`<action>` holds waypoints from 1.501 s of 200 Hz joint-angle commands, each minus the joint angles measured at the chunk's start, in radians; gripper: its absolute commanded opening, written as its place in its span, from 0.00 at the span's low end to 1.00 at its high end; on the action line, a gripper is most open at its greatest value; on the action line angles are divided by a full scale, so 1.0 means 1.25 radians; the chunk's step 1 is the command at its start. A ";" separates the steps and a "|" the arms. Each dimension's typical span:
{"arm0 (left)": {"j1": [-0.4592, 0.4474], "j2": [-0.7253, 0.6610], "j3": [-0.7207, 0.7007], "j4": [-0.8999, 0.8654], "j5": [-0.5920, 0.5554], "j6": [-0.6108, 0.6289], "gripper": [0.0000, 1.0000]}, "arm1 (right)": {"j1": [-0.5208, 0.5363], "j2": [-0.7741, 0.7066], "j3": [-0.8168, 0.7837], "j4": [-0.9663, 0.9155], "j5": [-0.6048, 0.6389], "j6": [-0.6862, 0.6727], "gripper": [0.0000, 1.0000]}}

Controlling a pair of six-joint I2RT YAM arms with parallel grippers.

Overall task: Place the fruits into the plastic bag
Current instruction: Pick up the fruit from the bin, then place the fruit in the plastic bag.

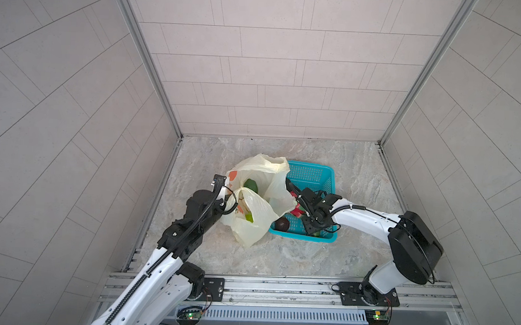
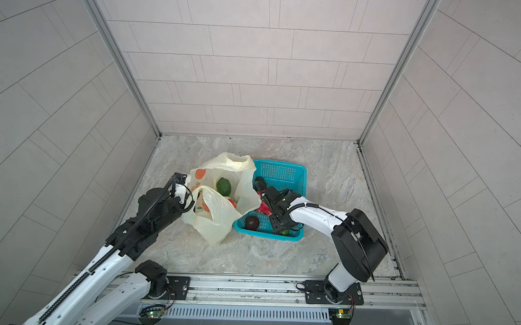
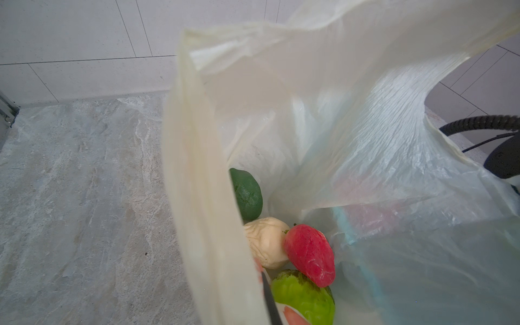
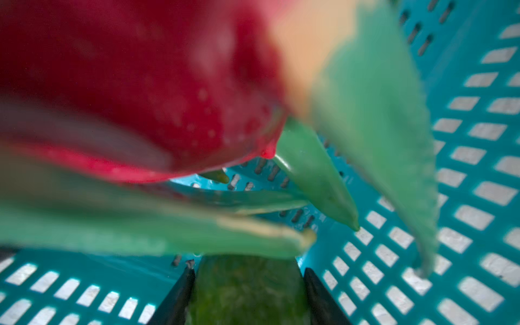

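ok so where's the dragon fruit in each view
Both top views: the dragon fruit sits in the teal basket, right beside the plastic bag.
Left wrist: not clearly in it; only a faint pink blur through the plastic bag.
Right wrist: fills most of the picture, close and blurred; a green fruit shows past it.
Shared landmark: the teal basket's perforated wall, in the top and right wrist views.

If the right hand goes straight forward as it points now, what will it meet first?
A dark green fruit fills the gap inside the right hand; off to the side lies the dragon fruit, not straight ahead; blur hides depth.
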 commanded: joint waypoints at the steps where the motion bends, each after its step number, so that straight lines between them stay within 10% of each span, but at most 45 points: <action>1: 0.004 -0.010 -0.006 0.011 -0.001 -0.002 0.00 | 0.002 -0.022 -0.022 0.008 -0.015 0.001 0.38; 137: 0.005 -0.008 -0.009 0.018 0.010 -0.003 0.00 | -0.003 -0.497 -0.151 0.301 0.060 0.028 0.26; 246: 0.005 -0.013 -0.010 0.016 0.008 -0.003 0.00 | 0.138 -0.233 0.089 0.585 -0.169 0.023 0.26; 300: 0.005 -0.023 -0.009 0.018 -0.011 -0.005 0.00 | 0.229 -0.013 0.225 0.470 -0.166 -0.053 0.28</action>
